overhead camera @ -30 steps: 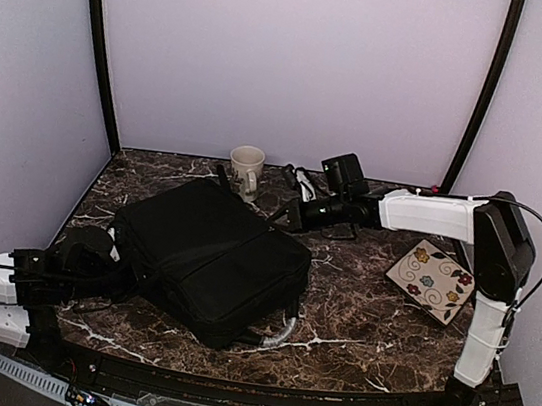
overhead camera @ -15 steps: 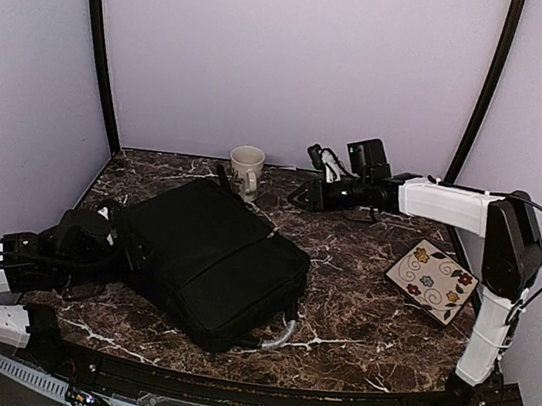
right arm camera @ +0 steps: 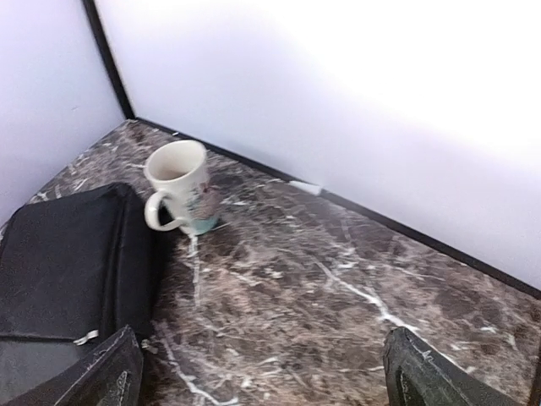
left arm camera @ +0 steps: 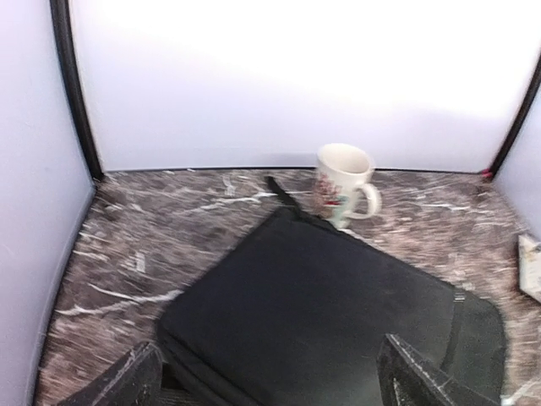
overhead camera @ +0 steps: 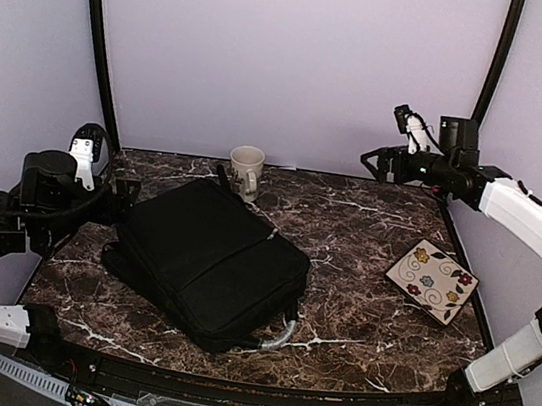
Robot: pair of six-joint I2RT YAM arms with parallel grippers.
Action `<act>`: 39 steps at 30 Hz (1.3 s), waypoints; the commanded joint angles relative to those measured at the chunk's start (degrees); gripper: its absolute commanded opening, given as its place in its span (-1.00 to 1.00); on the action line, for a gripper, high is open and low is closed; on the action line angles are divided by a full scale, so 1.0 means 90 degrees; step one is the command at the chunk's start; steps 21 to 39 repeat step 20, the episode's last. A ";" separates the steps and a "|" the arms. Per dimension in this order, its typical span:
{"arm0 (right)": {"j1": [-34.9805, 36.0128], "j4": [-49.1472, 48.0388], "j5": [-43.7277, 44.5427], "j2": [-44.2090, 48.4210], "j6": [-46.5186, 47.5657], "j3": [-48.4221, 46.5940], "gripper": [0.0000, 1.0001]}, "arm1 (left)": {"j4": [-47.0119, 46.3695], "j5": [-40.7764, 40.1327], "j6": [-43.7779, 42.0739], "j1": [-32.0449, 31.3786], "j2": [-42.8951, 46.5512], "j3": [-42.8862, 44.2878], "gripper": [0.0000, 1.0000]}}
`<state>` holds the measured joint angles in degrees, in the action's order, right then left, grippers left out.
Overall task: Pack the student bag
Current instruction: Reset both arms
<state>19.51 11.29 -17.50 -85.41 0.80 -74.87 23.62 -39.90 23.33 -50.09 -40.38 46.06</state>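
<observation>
The student bag (overhead camera: 207, 260) is a large black soft bag lying flat and closed in the middle of the marble table, with its grey curved handle (overhead camera: 278, 334) at the near right corner. My left gripper (overhead camera: 120, 188) hangs raised off the bag's left end, open and empty. In the left wrist view the bag (left arm camera: 321, 313) fills the space below the wide-apart fingers of the gripper (left arm camera: 270, 385). My right gripper (overhead camera: 371, 160) is high at the back right, open and empty. The right wrist view shows its gripper (right arm camera: 266, 372) over bare marble, with the bag (right arm camera: 59, 271) at the left.
A cream mug (overhead camera: 246, 169) stands behind the bag near the back wall, and shows as the mug (left arm camera: 342, 182) and the mug (right arm camera: 179, 186) in the wrist views. A flowered square plate (overhead camera: 432, 279) lies at the right. Purple walls close in three sides.
Both grippers have gone from shut to open. The left arm has lifted and drawn back from the bag's left end. The right arm has swung up and away to the back right.
</observation>
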 commanded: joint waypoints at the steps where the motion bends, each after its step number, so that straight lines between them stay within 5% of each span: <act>1: -0.0706 -0.0287 0.0555 0.0250 -0.0132 0.0448 0.99 | -0.0858 -0.0880 -0.2067 0.0515 -0.0400 0.0111 0.84; 6: -0.1369 0.0103 -0.0765 0.0608 0.0037 0.0391 0.99 | -0.2053 -0.0129 -0.2449 0.2169 -0.0732 -0.0036 0.98; 8: -0.1437 0.0090 -0.0557 0.0823 -0.0222 0.0375 0.99 | -0.2223 0.0126 -0.2558 0.2422 -0.0933 -0.0092 0.98; 14: -0.1450 -0.0265 0.0521 0.1261 -0.0942 0.0885 0.99 | -0.2396 0.0550 -0.2519 0.2565 -0.1189 -0.0440 0.98; 20: -0.1533 -0.0659 0.0645 0.1316 -0.0720 0.1437 0.99 | -0.2665 0.0800 -0.2587 0.2588 -0.0413 -0.1080 0.98; 39: -0.1533 -0.0659 0.0645 0.1316 -0.0720 0.1437 0.99 | -0.2665 0.0800 -0.2587 0.2588 -0.0413 -0.1080 0.98</act>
